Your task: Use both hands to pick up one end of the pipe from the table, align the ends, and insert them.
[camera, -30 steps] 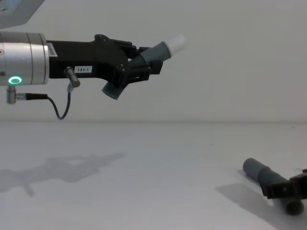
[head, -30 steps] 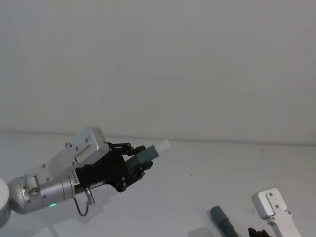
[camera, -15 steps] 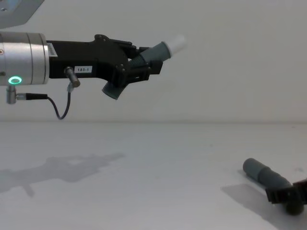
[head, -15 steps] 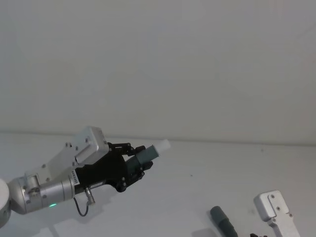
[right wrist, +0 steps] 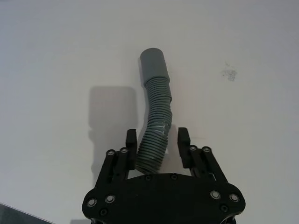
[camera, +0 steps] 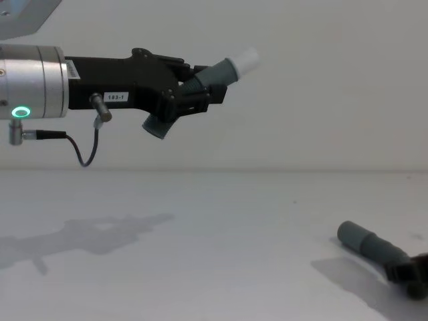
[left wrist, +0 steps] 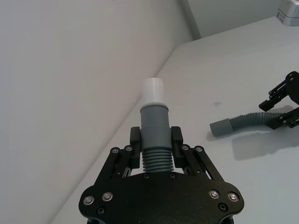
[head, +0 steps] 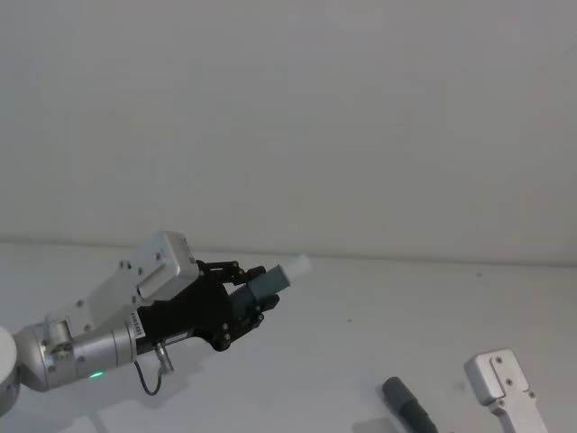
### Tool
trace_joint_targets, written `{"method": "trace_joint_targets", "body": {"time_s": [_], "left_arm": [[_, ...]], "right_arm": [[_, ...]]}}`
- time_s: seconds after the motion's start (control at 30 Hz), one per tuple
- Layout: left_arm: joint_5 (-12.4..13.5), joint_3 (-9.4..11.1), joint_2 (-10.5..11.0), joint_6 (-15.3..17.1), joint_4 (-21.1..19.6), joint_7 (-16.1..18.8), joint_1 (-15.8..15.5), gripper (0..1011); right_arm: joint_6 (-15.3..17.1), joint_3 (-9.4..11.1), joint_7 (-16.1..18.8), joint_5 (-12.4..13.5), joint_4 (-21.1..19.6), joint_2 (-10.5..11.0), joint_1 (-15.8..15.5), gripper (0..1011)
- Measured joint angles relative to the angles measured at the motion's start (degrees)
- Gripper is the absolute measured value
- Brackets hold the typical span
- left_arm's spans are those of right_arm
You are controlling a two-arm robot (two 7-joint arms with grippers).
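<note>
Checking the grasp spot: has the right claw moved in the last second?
Yes. In the chest view the right claw has slid toward the lower right, away from the cuff of the hose, which stayed put.

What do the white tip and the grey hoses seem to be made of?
White tip, in the left gripper: probably hard plastic, smooth, matte. Short hose piece behind it and long hose piece on the table, between the open fingers of the right gripper: likely flexible plastic, ribbed.
</note>
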Motion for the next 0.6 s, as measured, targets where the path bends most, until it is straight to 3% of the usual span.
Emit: {"method": "trace_joint_targets", "body": {"time_s": [0.23, 0.37, 0.6], "left_arm": [[0.0, 0.0, 0.0, 0.0, 0.0, 0.0, 0.0, 352], [0.0, 0.0, 0.0, 0.0, 0.0, 0.0, 0.0, 352], [0.0, 0.0, 0.0, 0.0, 0.0, 0.0, 0.0, 352]], "right_arm": [[0.1, 0.1, -0.1, 0.0, -0.1, -0.1, 0.0, 297], [0.2, 0.1, -0.1, 0.0, -0.1, -0.2, -0.1, 232], [0.2, 0.1, -0.1, 0.0, -0.1, -0.2, -0.1, 204]]}}
